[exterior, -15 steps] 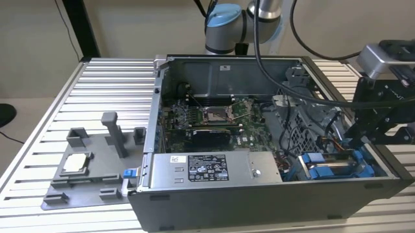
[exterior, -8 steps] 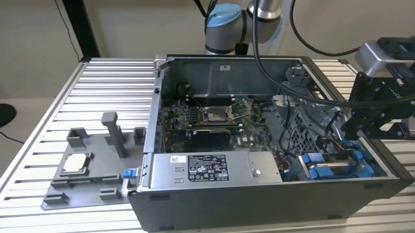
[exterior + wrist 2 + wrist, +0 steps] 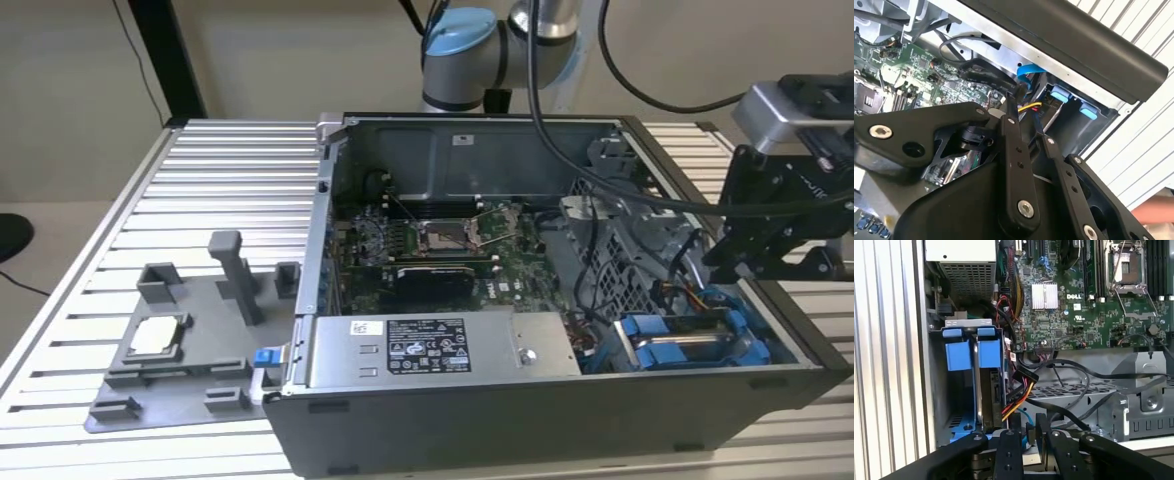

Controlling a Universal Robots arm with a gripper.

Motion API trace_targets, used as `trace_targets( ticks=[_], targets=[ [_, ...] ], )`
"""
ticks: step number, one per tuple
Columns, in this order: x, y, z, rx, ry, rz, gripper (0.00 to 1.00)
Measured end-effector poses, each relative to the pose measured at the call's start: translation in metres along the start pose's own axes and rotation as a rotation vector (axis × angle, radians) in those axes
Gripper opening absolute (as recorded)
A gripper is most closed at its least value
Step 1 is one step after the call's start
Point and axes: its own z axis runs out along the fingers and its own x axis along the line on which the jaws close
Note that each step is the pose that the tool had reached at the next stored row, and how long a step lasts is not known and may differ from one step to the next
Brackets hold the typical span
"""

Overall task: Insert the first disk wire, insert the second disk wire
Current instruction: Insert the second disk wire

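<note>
Above the blue plastic drive cage (image 3: 961, 352) in the open grey computer case (image 3: 534, 410), the claw (image 3: 1028, 427) was held open; whether it gripped anything could not be told. The black-plugged yellow-red disk wire (image 3: 1024, 377) was seen just beside the cage.

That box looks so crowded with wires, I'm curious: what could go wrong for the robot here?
The gripper sits close to loose black cables; it might snag one. The plug with coloured wires hangs right beside the blue drive cage, so a skewed push could jam or bend it.

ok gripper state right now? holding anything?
Gripper: open, cannot tell if holding anything; it sits beside the blue drive bay, among the wires.
</note>
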Motion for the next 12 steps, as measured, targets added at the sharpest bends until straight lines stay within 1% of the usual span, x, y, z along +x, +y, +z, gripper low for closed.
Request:
trace_targets(
  ticks=[3, 7, 12],
  targets=[
    [-0.0006, -0.0041, 0.0012, -0.0016, 0.0012, -0.012, 1.0],
    [-0.0018, -0.0095, 0.0018, -0.003, 0.0014, -0.022, 1.0],
    [-0.0022, -0.0099, 0.0017, -0.003, 0.0015, -0.022, 1.0]
  ],
)
